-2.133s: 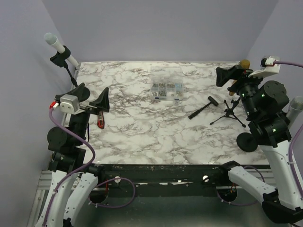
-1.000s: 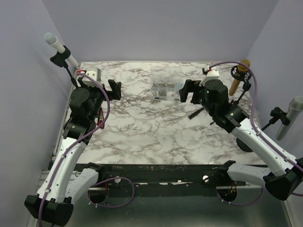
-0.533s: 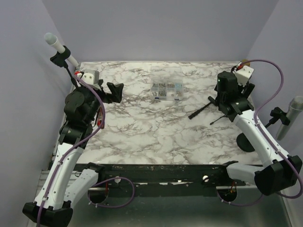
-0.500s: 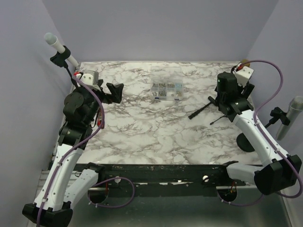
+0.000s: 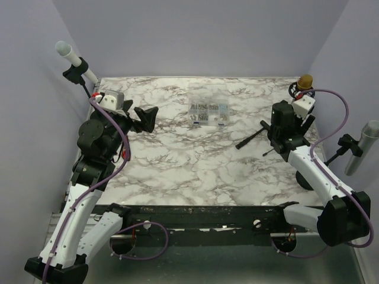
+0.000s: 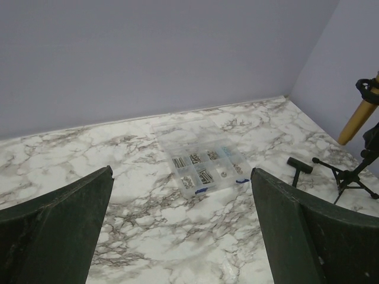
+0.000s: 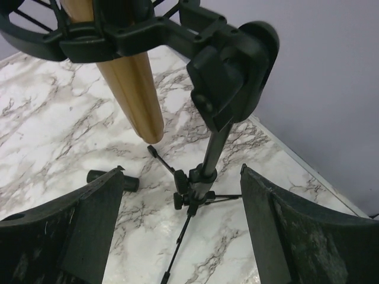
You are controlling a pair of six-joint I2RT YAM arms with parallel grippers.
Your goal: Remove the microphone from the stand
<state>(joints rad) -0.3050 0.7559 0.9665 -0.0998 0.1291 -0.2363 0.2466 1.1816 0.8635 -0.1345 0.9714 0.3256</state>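
Observation:
The gold microphone [image 5: 305,80] sits upright in a black shock-mount ring on a small tripod stand [image 5: 292,141] at the table's back right. In the right wrist view the gold body [image 7: 127,89] hangs through the ring, beside the stand pole [image 7: 212,151]. My right gripper [image 5: 294,121] is open and empty; in its wrist view [image 7: 182,171] its fingers stand on either side of the stand's lower pole, without touching it, below the microphone. My left gripper [image 5: 145,115] is open and empty at the left, well above the table [image 6: 180,174]. The left wrist view shows the microphone far right [image 6: 358,115].
A clear parts box [image 5: 208,113] lies at the back middle, a black hammer [image 5: 253,135] left of the tripod. A white microphone [image 5: 71,59] is clamped at the left wall, a grey one [image 5: 367,139] at the right. A red-handled tool [image 5: 125,155] lies under the left arm.
My right arm has come down at the back right and settled close around the stand. My left gripper has shifted slightly right and stays open.

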